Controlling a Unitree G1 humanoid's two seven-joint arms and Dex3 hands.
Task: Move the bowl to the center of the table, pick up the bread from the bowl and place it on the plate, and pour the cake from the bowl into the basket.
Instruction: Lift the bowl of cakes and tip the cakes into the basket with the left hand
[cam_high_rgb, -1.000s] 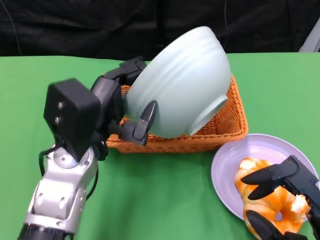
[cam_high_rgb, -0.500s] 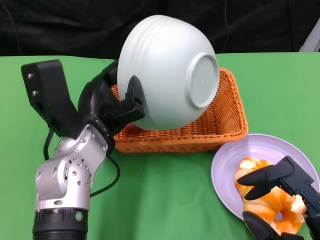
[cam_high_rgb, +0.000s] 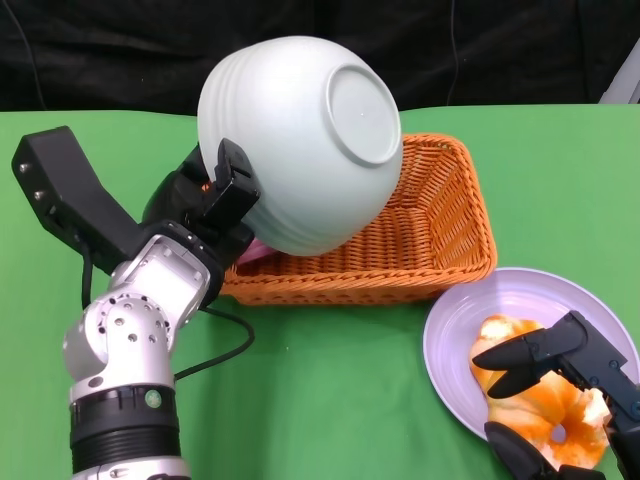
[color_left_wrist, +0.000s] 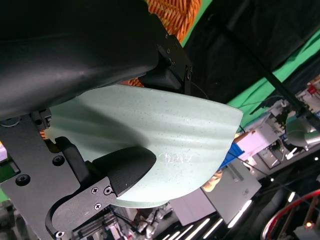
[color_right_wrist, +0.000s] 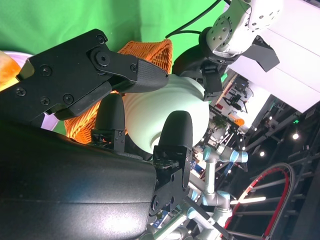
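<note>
Since a second ago your left robot hand (cam_high_rgb: 222, 195) has swung the bowl (cam_high_rgb: 300, 140) further left and tipped it until its base faces up and toward you, above the left end of the basket (cam_high_rgb: 420, 235). It grips the bowl's rim. Near right, your right robot hand (cam_high_rgb: 560, 385) hovers spread over the bread (cam_high_rgb: 530, 400) on the plate (cam_high_rgb: 455, 335), holding nothing.

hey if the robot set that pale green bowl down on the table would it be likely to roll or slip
Probably stable: the pale green ribbed bowl shows a flat round foot. Its smooth, glazed-looking surface may be slippery in the left hand, which holds it upended over the orange wicker basket. It looks rigid, likely breakable.
</note>
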